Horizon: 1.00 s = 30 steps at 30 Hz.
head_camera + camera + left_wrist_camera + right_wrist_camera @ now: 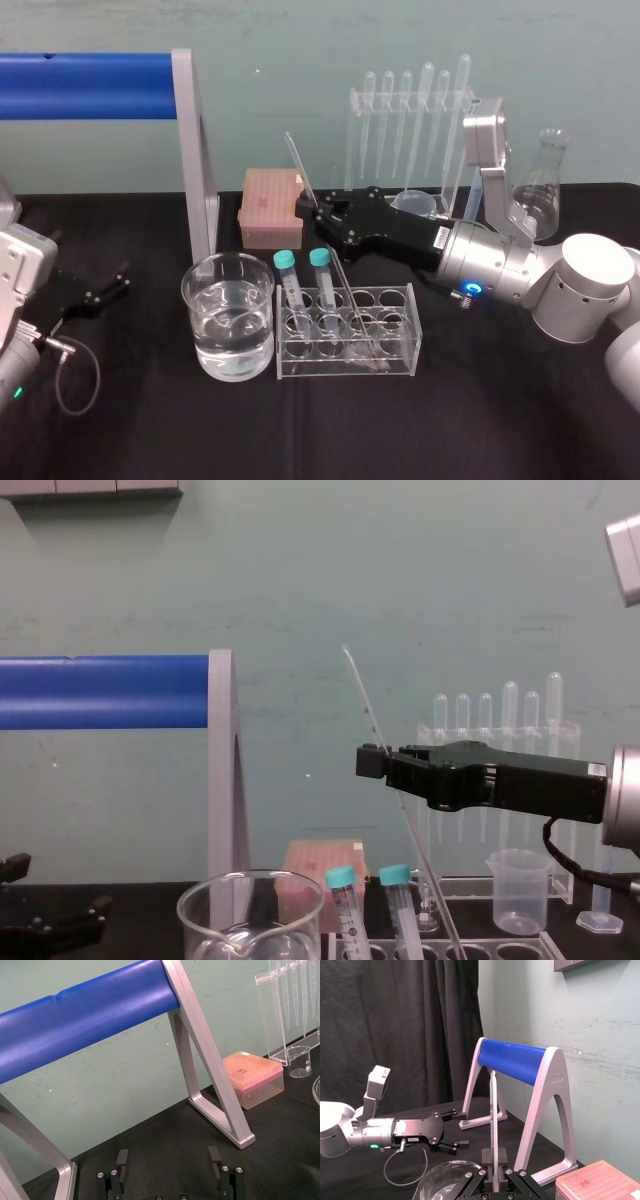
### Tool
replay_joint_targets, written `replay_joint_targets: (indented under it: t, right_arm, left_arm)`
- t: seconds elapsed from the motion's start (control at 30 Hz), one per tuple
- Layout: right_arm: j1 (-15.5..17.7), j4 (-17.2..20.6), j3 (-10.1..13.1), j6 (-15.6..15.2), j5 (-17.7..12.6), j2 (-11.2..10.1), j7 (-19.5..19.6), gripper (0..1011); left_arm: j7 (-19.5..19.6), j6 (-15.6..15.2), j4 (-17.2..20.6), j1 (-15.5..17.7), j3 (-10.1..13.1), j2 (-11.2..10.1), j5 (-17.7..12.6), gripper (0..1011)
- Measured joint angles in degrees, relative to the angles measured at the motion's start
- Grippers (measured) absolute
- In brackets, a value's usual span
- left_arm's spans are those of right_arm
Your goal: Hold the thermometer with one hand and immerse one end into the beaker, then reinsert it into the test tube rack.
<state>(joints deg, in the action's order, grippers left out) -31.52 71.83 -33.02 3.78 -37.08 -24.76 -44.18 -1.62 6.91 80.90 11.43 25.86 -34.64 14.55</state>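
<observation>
Held the thermometer [340,275] pinched narrow between the jaws of the right hand [310,208], in its upper third. Found its long axis steep but tilted: top end above the jaws and leaning away to their left, bottom end below and slightly right, seemingly down in a hole of the test tube rack [410,330], just beside the teal-capped tubes [287,275]. Found the beaker [200,320], part full of water, below the jaws and to their left, just beside the rack. Judged it time to open the jaws and leave the thermometer standing in the rack. Noted the left hand [110,282] far left, low over the surface [480,420], jaws wide, well apart.
</observation>
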Motion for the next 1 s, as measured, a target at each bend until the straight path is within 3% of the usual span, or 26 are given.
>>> replay_joint_targets:
  t: [0.23,0.6,0.9,1.0]
  right_arm:
    - [0.0,0.0,0.0,0.0,-0.1,0.0,0.0,62]
    - [0.0,0.0,0.1,0.1,-0.2,0.0,0.0,362]
    - [0.0,0.0,0.1,0.1,-0.3,0.0,0.0,695]
    - [0.0,0.0,0.1,0.1,-0.3,0.0,0.0,752]
  left_arm:
    - [0.0,0.0,0.0,0.0,0.0,0.0,0.0,1008]
    - [0.0,0.0,0.0,0.0,0.0,0.0,0.0,1008]
    - [0.0,0.0,0.0,0.0,0.0,0.0,0.0,1008]
    - [0.0,0.0,0.0,0.0,0.0,0.0,0.0,1008]
